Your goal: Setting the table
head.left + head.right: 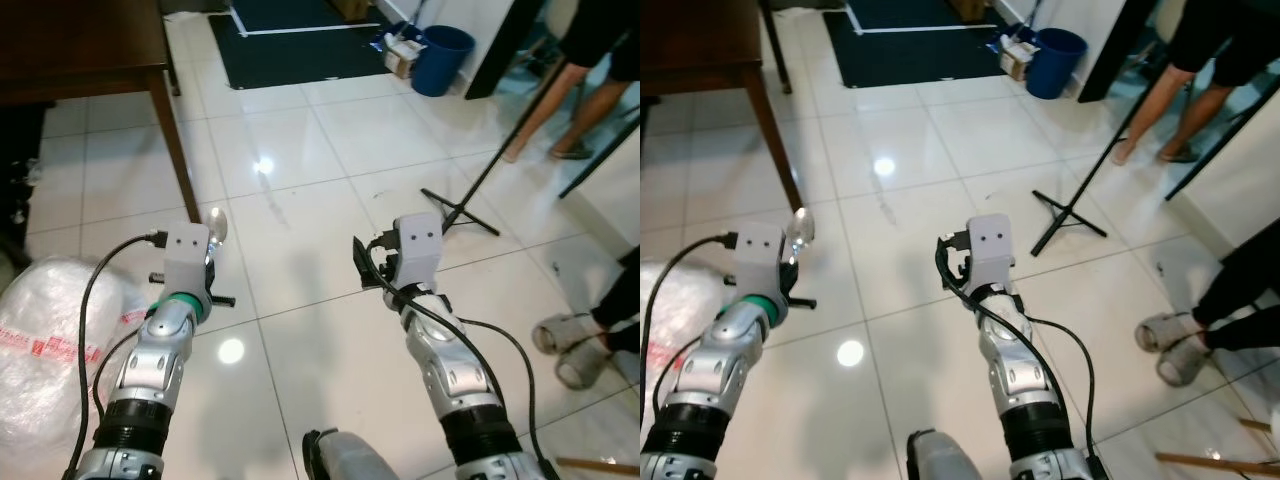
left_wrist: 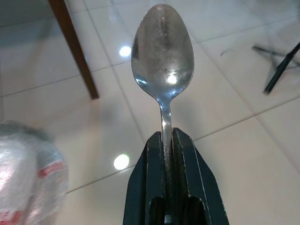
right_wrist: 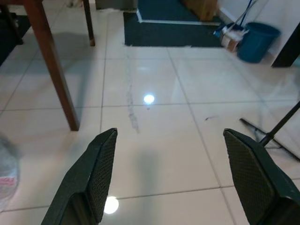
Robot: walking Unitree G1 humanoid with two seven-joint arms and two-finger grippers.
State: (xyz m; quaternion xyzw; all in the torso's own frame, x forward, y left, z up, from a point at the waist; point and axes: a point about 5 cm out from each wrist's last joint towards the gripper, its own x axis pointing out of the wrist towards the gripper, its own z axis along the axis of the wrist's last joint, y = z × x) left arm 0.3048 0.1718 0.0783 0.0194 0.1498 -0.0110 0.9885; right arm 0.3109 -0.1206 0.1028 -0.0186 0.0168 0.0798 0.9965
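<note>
- Spoon (image 2: 162, 61), a shiny metal one, stands gripped by its handle in the left end effector (image 2: 168, 140), bowl pointing away from the wrist; in the left eye view the bowl shows left of centre (image 1: 217, 227).
- Left end effector's two black fingers (image 2: 187, 159) are pressed together on the spoon's handle, above a glossy white tiled floor (image 1: 300, 160).
- Right end effector (image 3: 169, 140) is held out near the centre of the left eye view (image 1: 372, 262), its black fingers (image 3: 104, 164) spread wide apart with nothing between them.
- Dark wooden counter (image 1: 80, 45) fills the upper left of the frame, one leg (image 1: 175, 140) reaching the tiles just beyond the spoon.
- Clear plastic bag (image 1: 45, 330) with red print lies at the lower left.
- Blue bin (image 1: 443, 58) and a dark mat (image 1: 300, 45) sit along the top edge.
- Black stand (image 1: 470, 200) slants across the right side.
- One person's legs (image 1: 580, 100) appear at the upper right; another's slippered feet (image 1: 575, 345) at the right edge.
</note>
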